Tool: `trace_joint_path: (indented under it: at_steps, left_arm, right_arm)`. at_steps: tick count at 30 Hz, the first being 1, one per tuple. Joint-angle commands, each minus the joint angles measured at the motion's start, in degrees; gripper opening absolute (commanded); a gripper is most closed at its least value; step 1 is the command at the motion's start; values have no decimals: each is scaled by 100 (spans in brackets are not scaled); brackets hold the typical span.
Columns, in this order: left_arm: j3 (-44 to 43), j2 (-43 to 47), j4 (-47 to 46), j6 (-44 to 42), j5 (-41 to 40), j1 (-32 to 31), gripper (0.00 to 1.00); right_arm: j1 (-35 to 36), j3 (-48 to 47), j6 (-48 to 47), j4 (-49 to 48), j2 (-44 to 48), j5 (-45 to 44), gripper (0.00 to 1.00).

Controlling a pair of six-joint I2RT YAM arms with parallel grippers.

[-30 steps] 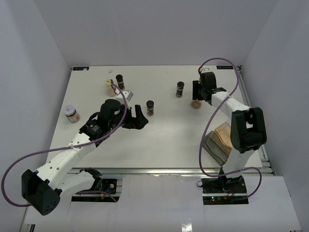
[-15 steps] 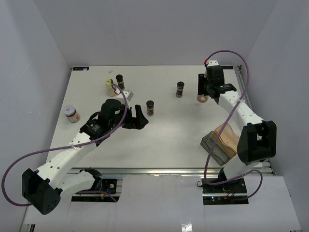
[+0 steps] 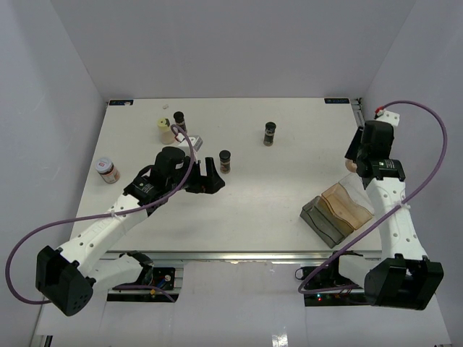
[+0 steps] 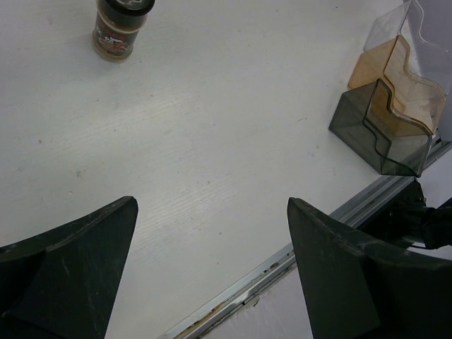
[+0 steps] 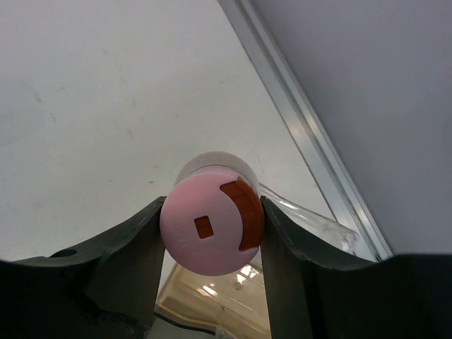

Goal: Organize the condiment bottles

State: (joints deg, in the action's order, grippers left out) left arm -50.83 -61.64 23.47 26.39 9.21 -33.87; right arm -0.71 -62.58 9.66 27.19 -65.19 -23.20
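My right gripper (image 3: 351,163) is shut on a pink-lidded jar (image 5: 210,227), held by its lid above the far end of the tiered clear holder (image 3: 336,210). My left gripper (image 3: 210,178) is open and empty, just near-left of a dark jar with a black cap (image 3: 225,160), which also shows in the left wrist view (image 4: 120,28). Another dark jar (image 3: 270,133) stands far centre. A third dark jar (image 3: 179,120) and a pale-yellow-lidded jar (image 3: 166,130) stand far left. A second pink-lidded jar (image 3: 107,170) stands at the left edge.
The tiered holder, with grey, amber and clear steps (image 4: 392,113), lies near the right front corner. The metal rail (image 5: 311,134) and the right wall run close beside my right gripper. White walls enclose the table on three sides.
My right arm has swung from the far middle to the right side, carrying the pink-lidded jar over to the holder. My left arm has barely moved.
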Motion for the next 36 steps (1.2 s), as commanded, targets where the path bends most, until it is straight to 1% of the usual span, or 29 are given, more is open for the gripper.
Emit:
trace_joint_path:
  at_steps: [1, 7, 12, 19, 23, 29, 36]
  left_arm:
    - [-326, -132, -25, 84, 194, -6, 98]
    - [-518, -228, 117, 107, 179, -6, 98]
    - [-545, -284, 161, 222, 181, -6, 98]
    - [-603, -445, 109, 330, 239, -6, 98]
    - [-682, -507, 149, 323, 231, -6, 98]
    - [-596, -431, 123, 365, 232, -6, 98]
    - [-495, -279, 140, 396, 234, -6, 98]
  right_arm:
    - [-686, 556, 494, 32, 452, -50, 8]
    - [-1164, 1007, 601, -287, 654, -321, 8]
    - [-1424, 1112, 644, -532, 593, -436, 8]
    - [-1467, 1328, 1026, -554, 697, -514, 8]
    - [-1467, 1470, 1074, -521, 791, -566, 8]
    - [-1467, 1616, 1074, -463, 911, -753, 8]
    - [-1467, 1821, 1242, -372, 1142, -634, 8]
